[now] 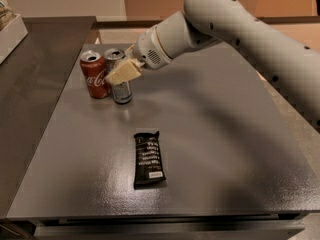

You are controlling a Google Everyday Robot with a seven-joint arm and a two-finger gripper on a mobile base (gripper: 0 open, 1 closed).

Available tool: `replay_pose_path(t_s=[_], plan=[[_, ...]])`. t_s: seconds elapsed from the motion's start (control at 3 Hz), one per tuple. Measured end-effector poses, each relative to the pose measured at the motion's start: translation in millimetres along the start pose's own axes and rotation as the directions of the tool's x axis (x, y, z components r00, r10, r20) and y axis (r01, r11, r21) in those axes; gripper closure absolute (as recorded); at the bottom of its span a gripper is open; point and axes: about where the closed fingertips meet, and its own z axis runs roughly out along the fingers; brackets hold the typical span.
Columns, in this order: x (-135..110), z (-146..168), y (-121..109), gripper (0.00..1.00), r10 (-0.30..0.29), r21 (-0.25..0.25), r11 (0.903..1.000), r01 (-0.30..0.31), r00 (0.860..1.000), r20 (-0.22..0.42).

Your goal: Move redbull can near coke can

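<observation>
We locate the gripper (122, 73) across the mid-body of the redbull can (122, 92), which stands upright on the table (225, 134). We cannot tell whether it clamps the can or stands free of it. The coke can (95, 76) stands just beside the redbull can, on the gripper's side away from the arm; a black snack bar (148, 159) lies well apart, nearer the camera.

Gripper (122, 73) sits at the redbull can (121, 91), far left of the table (235, 134). The coke can (95, 76) just beside it blocks the left side. A black wrapped bar (148, 159) lies mid-table. The right half and the near-left strip are open.
</observation>
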Motion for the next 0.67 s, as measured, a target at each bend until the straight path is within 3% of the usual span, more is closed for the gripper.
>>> replay_pose_path(t_s=[0.67], plan=[[-1.2, 3.9, 2.4, 0.05, -0.003, -0.008, 1.0000, 0.003, 1.000, -0.001]])
